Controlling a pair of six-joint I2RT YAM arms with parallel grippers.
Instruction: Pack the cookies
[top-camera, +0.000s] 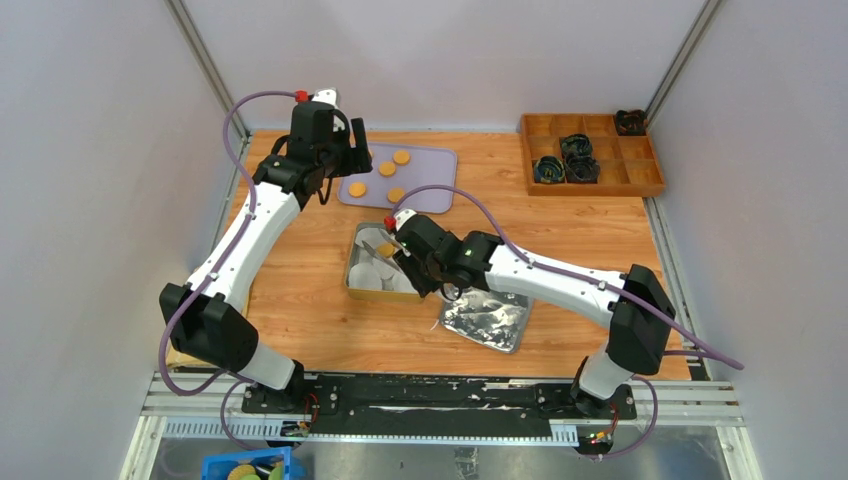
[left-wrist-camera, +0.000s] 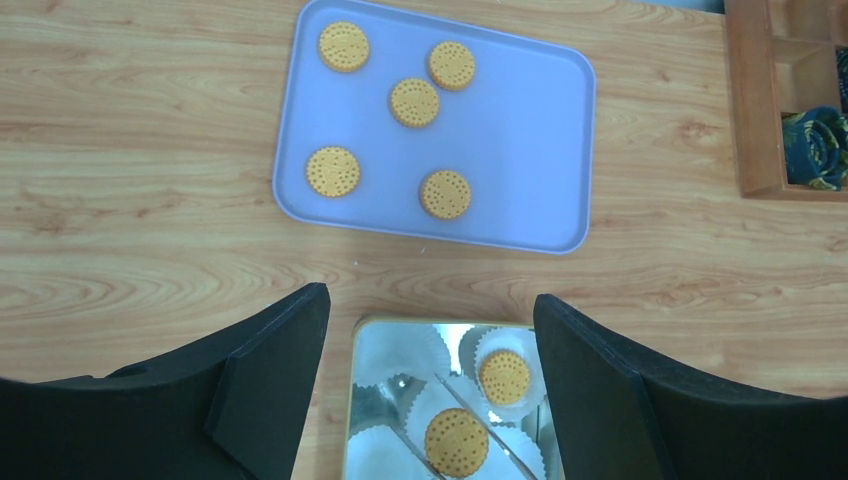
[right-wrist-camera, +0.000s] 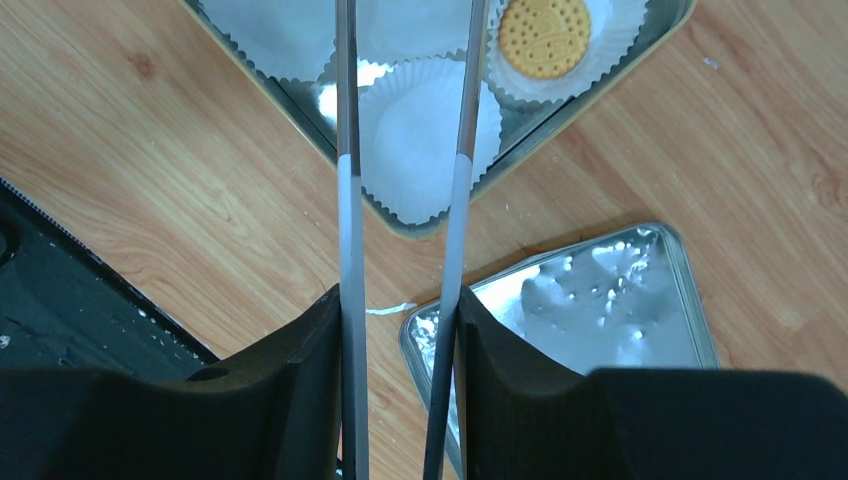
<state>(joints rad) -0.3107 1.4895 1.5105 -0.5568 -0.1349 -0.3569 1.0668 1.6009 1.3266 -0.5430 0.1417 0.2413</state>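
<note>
While flat, round, dotted cookies (left-wrist-camera: 414, 102) lie face-up, right gripper (right-wrist-camera: 398, 300) clamps metal tongs (right-wrist-camera: 346, 120); left gripper (left-wrist-camera: 428, 300) gapes empty.

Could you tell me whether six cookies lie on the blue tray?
No, the left wrist view shows five cookies on the tray.

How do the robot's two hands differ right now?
The left gripper is wide open and empty; the right gripper is shut on thin tongs. The left one hangs by the purple tray of cookies; the right one's tongs reach over the tin. Both are black two-finger grippers.
</note>
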